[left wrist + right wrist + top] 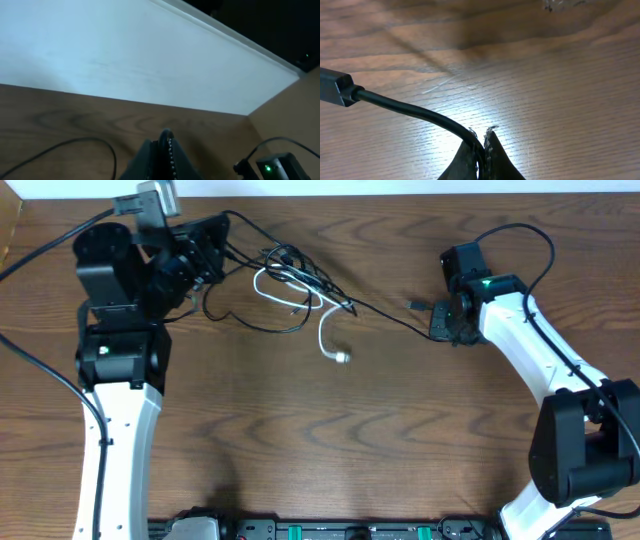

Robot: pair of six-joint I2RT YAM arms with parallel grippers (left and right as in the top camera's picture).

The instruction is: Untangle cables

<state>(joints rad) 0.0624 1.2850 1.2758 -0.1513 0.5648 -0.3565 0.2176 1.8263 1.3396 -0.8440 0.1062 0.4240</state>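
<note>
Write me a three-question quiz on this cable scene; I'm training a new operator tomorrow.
1. True or false: the right gripper is open and holds nothing.
2. Where is the plug end of the white cable? A) dangling in the air, clear of both grippers; B) pinched in the left gripper; C) hanging over the table edge.
3. Fill in: the black cable stretches from the tangle across to the ___ gripper.

Key: 1 false, it is shut on the black cable just behind its plug; 2 A; 3 right.
</note>
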